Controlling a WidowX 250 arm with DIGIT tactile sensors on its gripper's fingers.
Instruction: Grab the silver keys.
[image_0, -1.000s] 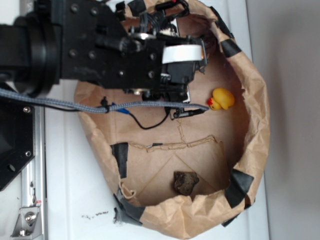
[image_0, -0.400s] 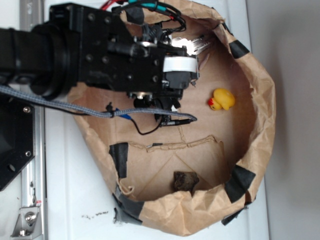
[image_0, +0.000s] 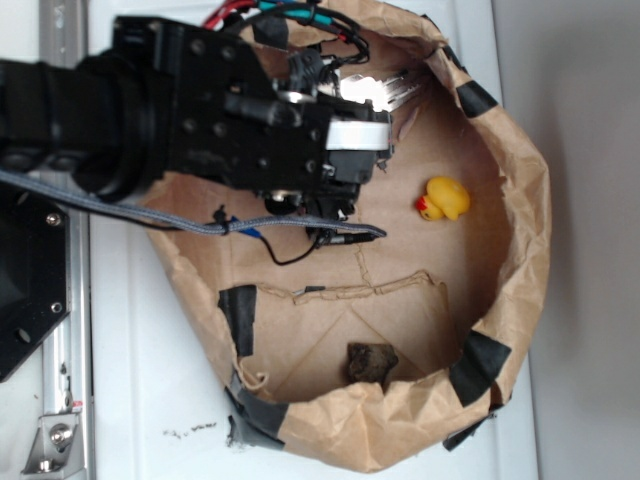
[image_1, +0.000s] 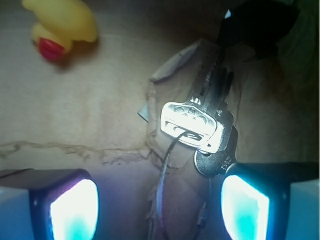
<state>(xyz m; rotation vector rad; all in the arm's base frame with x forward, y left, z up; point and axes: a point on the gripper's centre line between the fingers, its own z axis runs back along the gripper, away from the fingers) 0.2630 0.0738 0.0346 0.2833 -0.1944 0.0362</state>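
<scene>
Tool (image_1: 160, 205) spread over silver keys (image_1: 197, 122); duck (image_1: 60, 25) apart, seemingly clear.

A brown paper bag (image_0: 520, 250), rolled down at its rim and patched with strips of black tape (image_0: 478, 366), is laid open on a white surface (image_0: 130, 400). A yellow rubber duck (image_0: 443, 198) with a red beak is seen on the bag's floor near the right wall. A dark brown rock-like lump (image_0: 370, 363) is set at the lower edge, well apart from the duck.

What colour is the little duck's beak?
Red, on the yellow duck; the wrist view shows it best.
</scene>
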